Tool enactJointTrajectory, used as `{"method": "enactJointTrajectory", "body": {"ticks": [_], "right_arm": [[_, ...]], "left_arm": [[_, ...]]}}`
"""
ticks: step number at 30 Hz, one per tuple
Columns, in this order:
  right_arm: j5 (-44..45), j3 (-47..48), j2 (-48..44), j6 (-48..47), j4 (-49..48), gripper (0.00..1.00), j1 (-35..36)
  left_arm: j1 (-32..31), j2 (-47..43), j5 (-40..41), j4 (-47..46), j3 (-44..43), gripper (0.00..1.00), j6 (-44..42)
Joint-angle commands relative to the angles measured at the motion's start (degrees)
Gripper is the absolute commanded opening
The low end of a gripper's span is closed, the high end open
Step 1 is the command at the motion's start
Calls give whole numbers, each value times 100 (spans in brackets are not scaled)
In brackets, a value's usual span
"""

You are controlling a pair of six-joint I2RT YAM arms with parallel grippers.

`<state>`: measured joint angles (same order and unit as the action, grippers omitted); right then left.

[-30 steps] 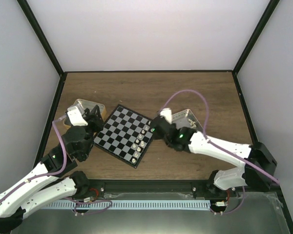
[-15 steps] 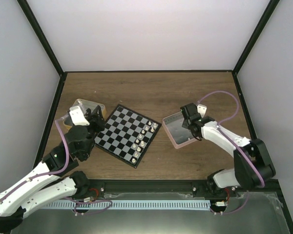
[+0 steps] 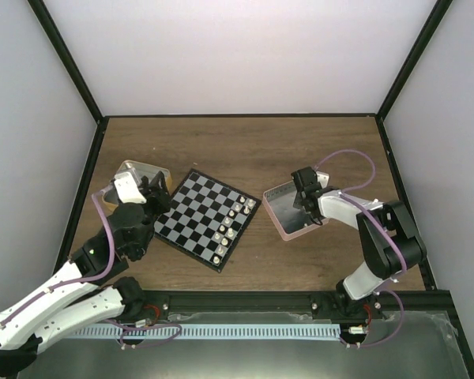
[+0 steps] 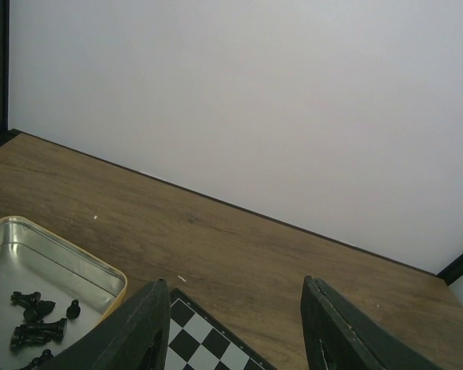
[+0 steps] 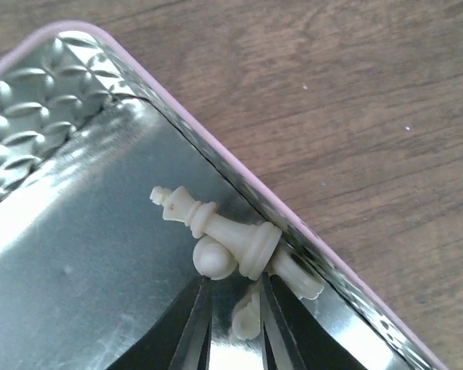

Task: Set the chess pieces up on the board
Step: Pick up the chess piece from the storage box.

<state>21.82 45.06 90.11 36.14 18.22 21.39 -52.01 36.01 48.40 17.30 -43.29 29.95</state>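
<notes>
Left tool (image 4: 235, 308): fingers seen apart, nothing held, poised at a corner of the board (image 3: 199, 215), beside the gold tin (image 4: 85, 266). Right tool (image 5: 235, 327): fingers narrowed about a cream piece (image 5: 247, 312) in the pink tray (image 5: 216, 160); whether it is clamped cannot be told. A row of cream pieces (image 3: 234, 221) is stood along the board's right edge.

The flat square chessboard with black and pale checks (image 3: 191, 213) lies corner-on upon the wooden bench (image 3: 261, 150). Small cream-white plastic chess pieces (image 3: 234, 223) stand upright along its right edge. More cream pieces, a king (image 5: 216, 227) among them, lie toppled together against the wall of a pink-rimmed metal tray (image 5: 62, 231). Small black pieces (image 4: 35, 330) lie in a gold-rimmed tin (image 4: 69, 258).
</notes>
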Motion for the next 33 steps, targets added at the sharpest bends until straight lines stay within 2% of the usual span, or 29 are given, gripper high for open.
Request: {"method": "enactJointTrajectory", "body": {"ticks": [1, 10, 14, 29, 33], "right_arm": [[-13, 225, 116, -163, -277, 19, -55], [-3, 235, 54, -316, -409, 26, -53], [42, 275, 110, -343, -448, 17, -56], [287, 472, 528, -353, -469, 16, -64], [314, 478, 515, -366, -446, 8, -63]], "left_arm": [[25, 5, 36, -24, 66, 49, -36], [27, 109, 17, -69, 59, 49, -59], [25, 112, 14, -62, 68, 49, -61], [29, 125, 20, -69, 80, 49, -60], [31, 127, 15, -69, 84, 49, -64]]}}
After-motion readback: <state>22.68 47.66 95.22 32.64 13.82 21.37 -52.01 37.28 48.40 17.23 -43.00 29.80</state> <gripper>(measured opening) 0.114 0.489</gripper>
